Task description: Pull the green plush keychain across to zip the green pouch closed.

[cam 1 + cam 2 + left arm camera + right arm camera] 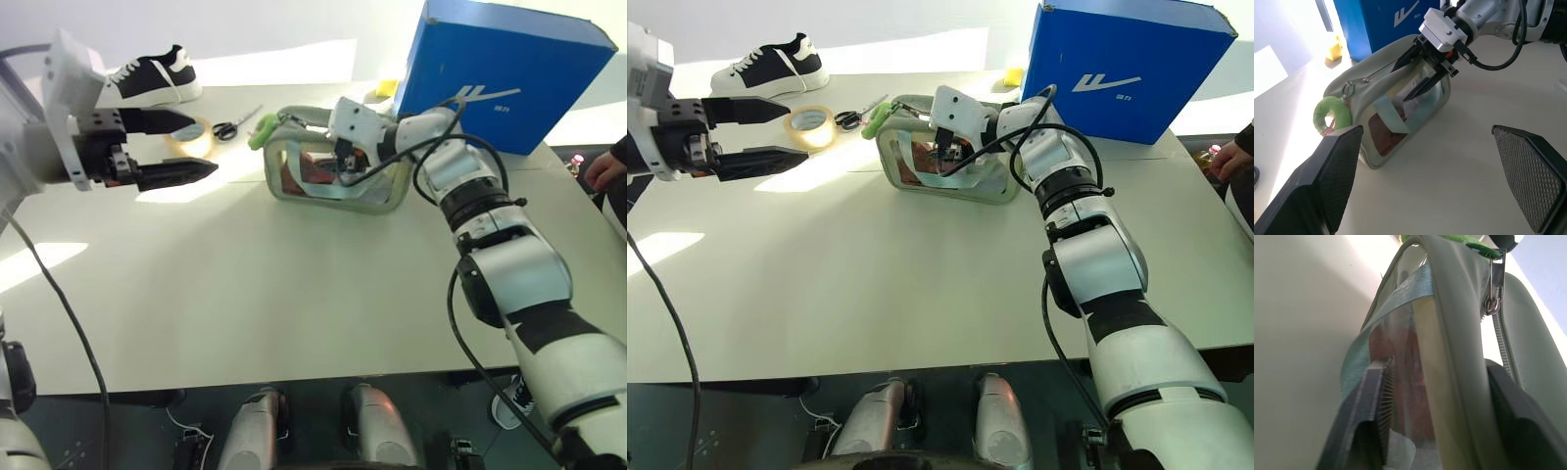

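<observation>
My right gripper [1418, 73] straddles the green pouch's [377, 196] upper edge, fingers pinching it. Green plush keychain [1331, 115] hangs at the pouch's far end. Left gripper [176, 147] spread wide, holding nothing.

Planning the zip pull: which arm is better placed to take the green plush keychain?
Left. Its open gripper hovers free near the keychain end of the green pouch. The right gripper already straddles the pouch's wall at the other end.
</observation>
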